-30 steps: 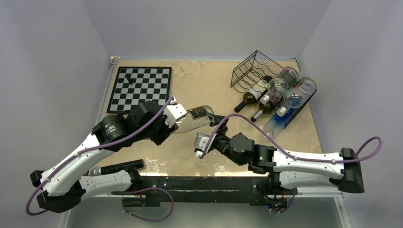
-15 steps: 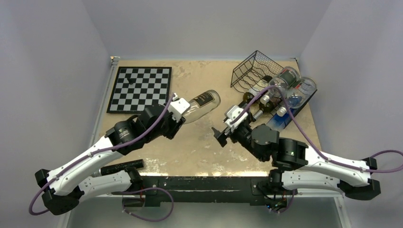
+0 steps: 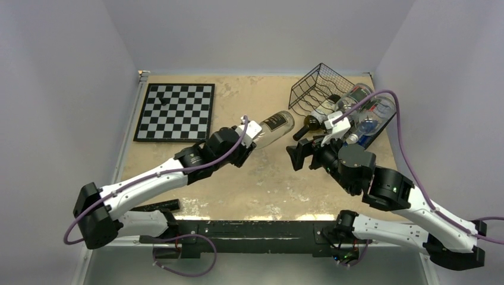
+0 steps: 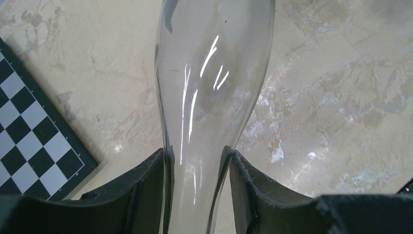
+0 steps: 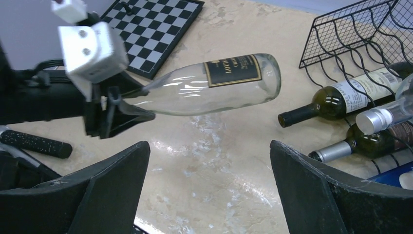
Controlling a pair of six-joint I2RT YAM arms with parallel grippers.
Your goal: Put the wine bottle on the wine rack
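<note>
Several bottles (image 3: 350,110) lie on the wine rack (image 3: 318,83) at the far right of the bench (image 3: 249,95). From above they overlap each other and the right arm (image 3: 386,187) covers part of them, so I cannot count them. The right wrist view cuts them off at its edge. It shows clearly only one dark bottle with a pale label (image 5: 341,100), its body partly behind the wavy wires of the rack.

The wine bottle (image 3: 272,124), of clear glass, is not on the rack. It is held over the middle of the bench, between the chessboard (image 3: 175,111) and the rack, tilted, with its base pointing toward the rack. Its mouth is hidden inside the left fingers (image 4: 155,190). The left wrist view cuts off its wide body, so the black label cannot be seen there. The right wrist view shows the label and the whole body.

The left fingers are clenched on the neck of the bottle, one pressing on each side; the left wrist view shows this best. The right fingers (image 3: 295,155) are spread wide and grasp nothing. They face the bottle, near it but apart.

The right wrist view also shows a black rod (image 5: 34,143) lying near the front edge of the bench; from above it is partly hidden under the left arm (image 3: 142,184).
</note>
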